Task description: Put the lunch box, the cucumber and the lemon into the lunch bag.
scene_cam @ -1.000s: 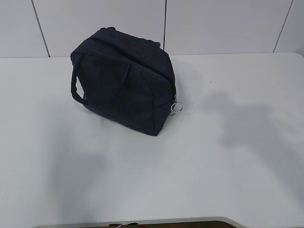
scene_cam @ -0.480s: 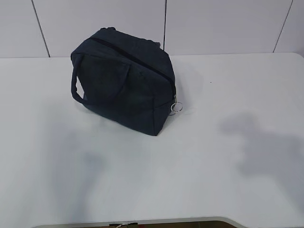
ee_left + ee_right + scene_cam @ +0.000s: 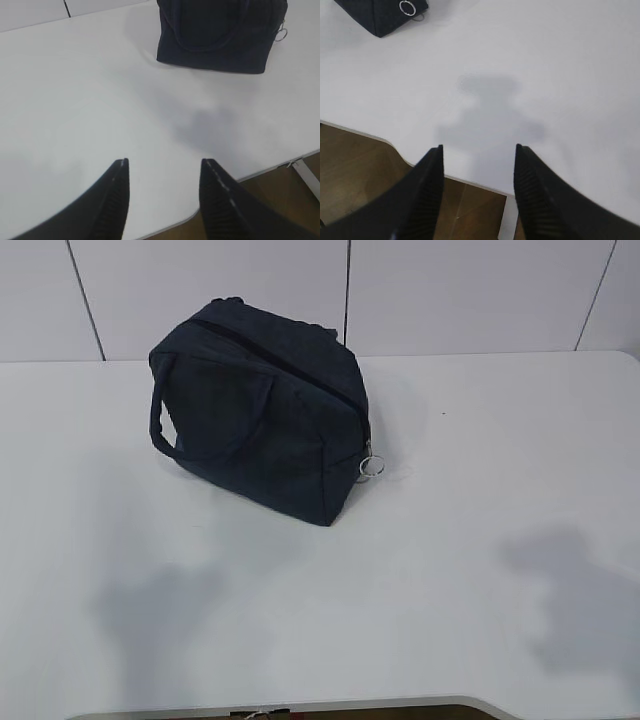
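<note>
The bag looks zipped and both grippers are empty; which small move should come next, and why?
Probably nothing more. The bag stands zipped, its ring pull at the end, and no food lies on the table. Both grippers, left and right, are open, empty and far from the bag.

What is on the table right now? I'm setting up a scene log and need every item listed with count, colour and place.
lunch bag: one, dark navy, on the far left-centre part of the table, zipper along the top looks closed
ring pull: one, silver, hanging at the bag's right end
loop handle: one visible, dark navy, on the bag's left side
table: one, white, fills most of the exterior view, carrying two arm shadows
wall panels: white, behind the table
lunch box, cucumber, lemon: none in view
left end effector: one, black, open and empty, over the near table edge
right end effector: one, black, open and empty, over the near table edge
</note>
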`<control>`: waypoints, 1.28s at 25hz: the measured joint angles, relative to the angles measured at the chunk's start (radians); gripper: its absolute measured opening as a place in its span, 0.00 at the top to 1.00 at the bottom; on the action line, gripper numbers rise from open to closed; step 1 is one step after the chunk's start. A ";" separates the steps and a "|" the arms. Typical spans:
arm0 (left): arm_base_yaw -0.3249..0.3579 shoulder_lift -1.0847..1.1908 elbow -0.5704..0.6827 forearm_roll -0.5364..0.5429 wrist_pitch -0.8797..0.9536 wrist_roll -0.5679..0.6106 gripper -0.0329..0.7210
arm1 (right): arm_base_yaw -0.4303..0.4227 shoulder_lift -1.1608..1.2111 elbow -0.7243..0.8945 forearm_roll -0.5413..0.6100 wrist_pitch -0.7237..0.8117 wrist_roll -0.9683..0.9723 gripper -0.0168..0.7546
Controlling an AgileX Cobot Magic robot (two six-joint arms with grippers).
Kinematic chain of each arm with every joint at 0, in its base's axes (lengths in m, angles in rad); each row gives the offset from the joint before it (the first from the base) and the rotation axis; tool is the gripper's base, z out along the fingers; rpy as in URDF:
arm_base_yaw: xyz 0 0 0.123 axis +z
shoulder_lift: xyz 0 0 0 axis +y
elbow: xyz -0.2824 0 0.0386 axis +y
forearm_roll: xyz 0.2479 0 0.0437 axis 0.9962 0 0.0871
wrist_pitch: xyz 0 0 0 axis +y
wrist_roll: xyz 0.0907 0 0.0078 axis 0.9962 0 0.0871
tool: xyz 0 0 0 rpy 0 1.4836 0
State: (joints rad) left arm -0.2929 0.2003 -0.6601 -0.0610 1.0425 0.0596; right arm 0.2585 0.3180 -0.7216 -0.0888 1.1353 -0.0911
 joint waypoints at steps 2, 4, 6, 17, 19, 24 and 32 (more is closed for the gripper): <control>0.000 -0.046 0.026 -0.002 0.000 0.000 0.52 | 0.000 -0.033 0.019 0.003 0.000 0.000 0.49; 0.000 -0.089 0.048 -0.004 0.000 0.000 0.52 | 0.000 -0.060 0.036 0.006 0.000 0.000 0.49; 0.000 -0.125 0.060 -0.008 0.000 0.000 0.52 | 0.000 -0.087 0.053 0.006 0.003 0.000 0.49; 0.000 -0.187 0.066 -0.024 0.011 -0.001 0.52 | 0.000 -0.183 0.077 0.008 0.007 0.023 0.49; 0.000 -0.187 0.070 -0.026 0.018 -0.001 0.52 | 0.000 -0.206 0.104 0.008 0.007 0.034 0.49; 0.000 -0.189 0.125 -0.026 0.022 -0.001 0.52 | 0.000 -0.287 0.174 0.008 0.007 0.044 0.49; 0.002 -0.189 0.141 -0.028 0.042 -0.001 0.52 | 0.000 -0.333 0.214 -0.009 0.005 0.045 0.49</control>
State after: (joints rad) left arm -0.2914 0.0116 -0.5195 -0.0894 1.0846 0.0589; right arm 0.2585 -0.0149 -0.5078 -0.0979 1.1407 -0.0456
